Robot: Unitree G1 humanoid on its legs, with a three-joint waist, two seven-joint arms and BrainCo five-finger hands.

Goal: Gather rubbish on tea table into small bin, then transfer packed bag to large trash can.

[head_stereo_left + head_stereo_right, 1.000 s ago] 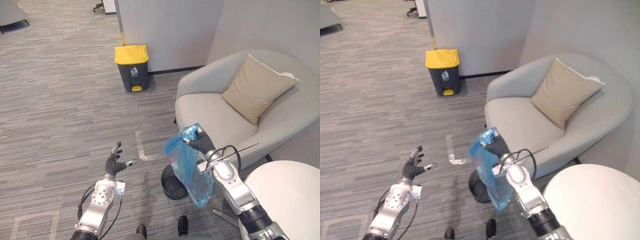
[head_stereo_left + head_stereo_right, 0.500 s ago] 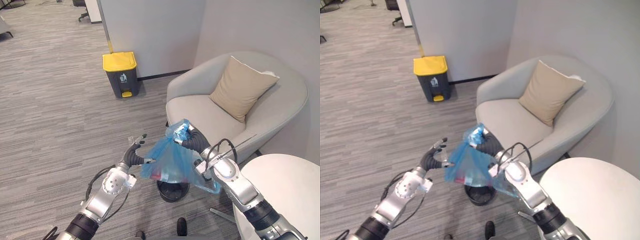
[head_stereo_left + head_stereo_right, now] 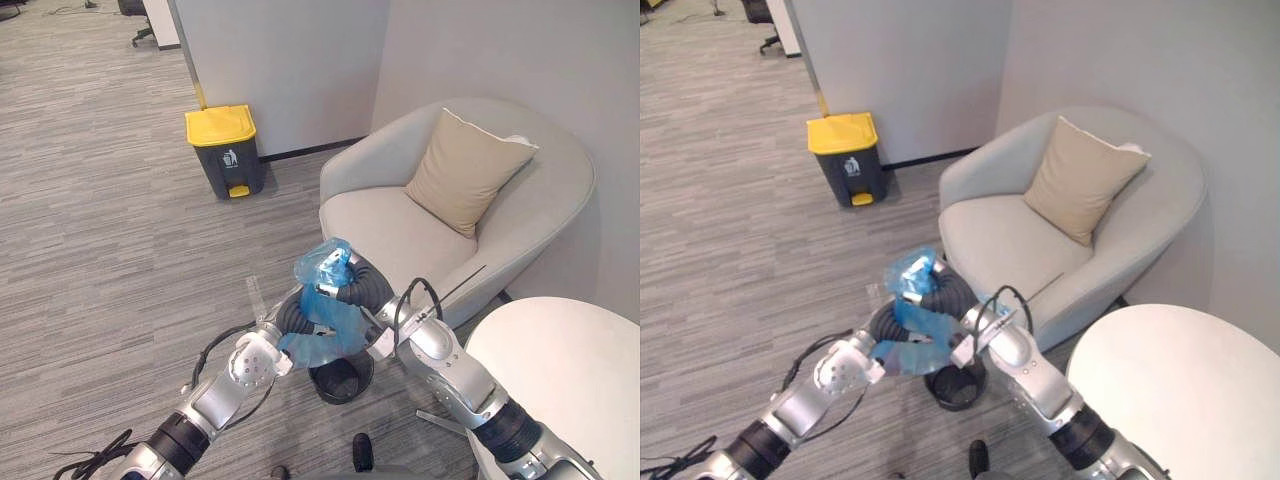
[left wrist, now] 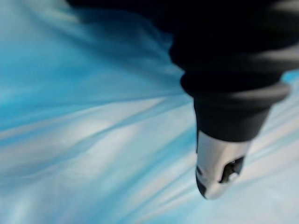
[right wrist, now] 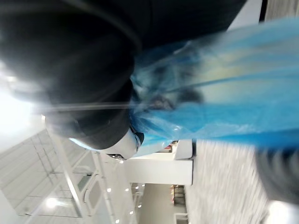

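Observation:
My right hand (image 3: 362, 290) is shut on the bunched neck of a blue plastic bag (image 3: 322, 338), which hangs in the air just above a small black bin (image 3: 340, 380) on the floor. The bag's knot-like top sticks up past the fist. My left hand (image 3: 290, 316) is pressed against the side of the bag from the left, close to the right hand. The blue film (image 4: 70, 116) lies right before the left wrist camera, and the right wrist view shows the bag (image 5: 224, 102) stretched past the dark cover. The large grey trash can (image 3: 225, 150) with a yellow lid stands far ahead by the wall.
A grey armchair (image 3: 390, 225) with a tan cushion (image 3: 465, 170) stands right of the bin. The round white tea table (image 3: 560, 370) is at the lower right. Open striped carpet (image 3: 110, 250) lies between me and the trash can.
My left hand came in from the left and reached the bag; the right hand raised the bag and drew it leftward. The camera also shifted, so the room slid left.

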